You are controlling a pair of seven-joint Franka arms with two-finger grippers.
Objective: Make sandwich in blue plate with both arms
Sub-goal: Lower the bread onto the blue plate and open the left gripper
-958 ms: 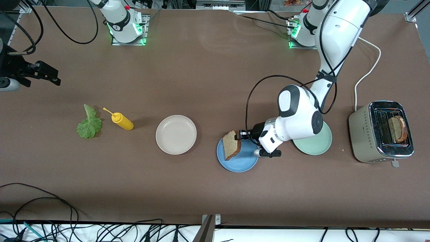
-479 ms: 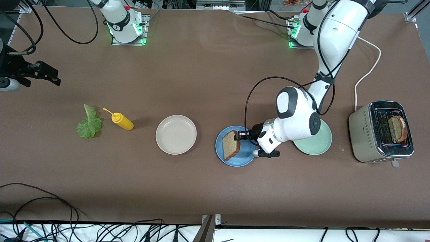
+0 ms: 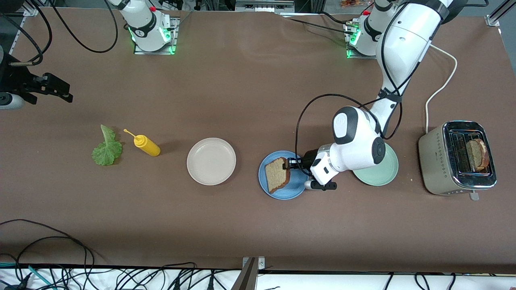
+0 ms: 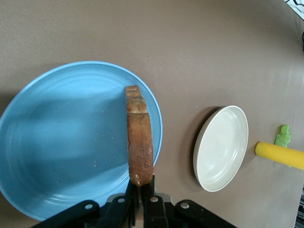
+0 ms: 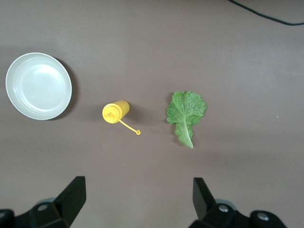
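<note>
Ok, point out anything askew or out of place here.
The bread slice stands on edge over the blue plate, pinched by the left gripper, not lying flat. The lettuce leaf lies on the bare table. The right gripper waits open above it.

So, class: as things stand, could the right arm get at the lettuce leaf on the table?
Probably yes. The right gripper hangs open above the lettuce leaf, which lies flat and alone toward the right arm's end of the table. Only the yellow bottle stands beside it, apart from the leaf, so nothing blocks a straight descent.

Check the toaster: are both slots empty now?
No. In the front view the toaster holds one brown bread slice standing in a slot.
</note>
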